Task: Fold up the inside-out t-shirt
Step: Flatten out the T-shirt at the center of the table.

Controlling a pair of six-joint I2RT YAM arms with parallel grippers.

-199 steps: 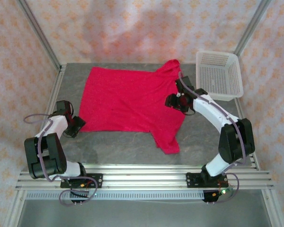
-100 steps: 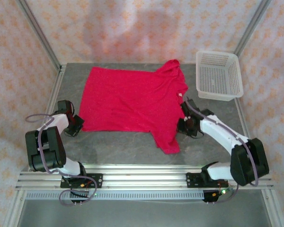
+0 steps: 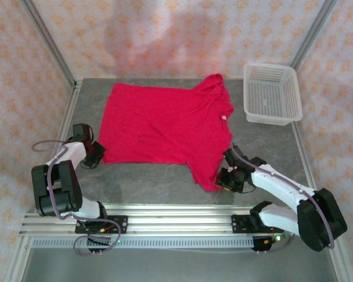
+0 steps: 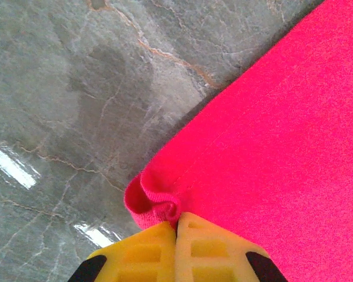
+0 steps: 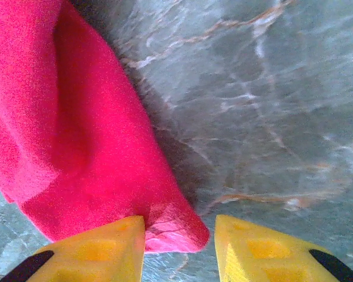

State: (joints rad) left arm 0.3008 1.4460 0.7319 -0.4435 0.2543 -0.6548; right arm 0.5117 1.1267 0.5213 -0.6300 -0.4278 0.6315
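T-shirt (image 3: 165, 126) flat mid-frame; left gripper (image 4: 177, 218) pinching its lower-left corner, right gripper (image 5: 179, 226) spread, lower-right sleeve tip between jaws.

Right hand (image 5: 179, 228) at the bottom edge, two yellow fingers (image 5: 106, 249) with black patches at the outer corners, jaws apart. Red t-shirt (image 5: 76, 147) fills the left side, soft and rumpled, with a shaded fold near the top. Its narrow rounded end lies in the gap, touching the left finger and apart from the right one. Grey veined counter (image 5: 270, 106) on the right, glossy.
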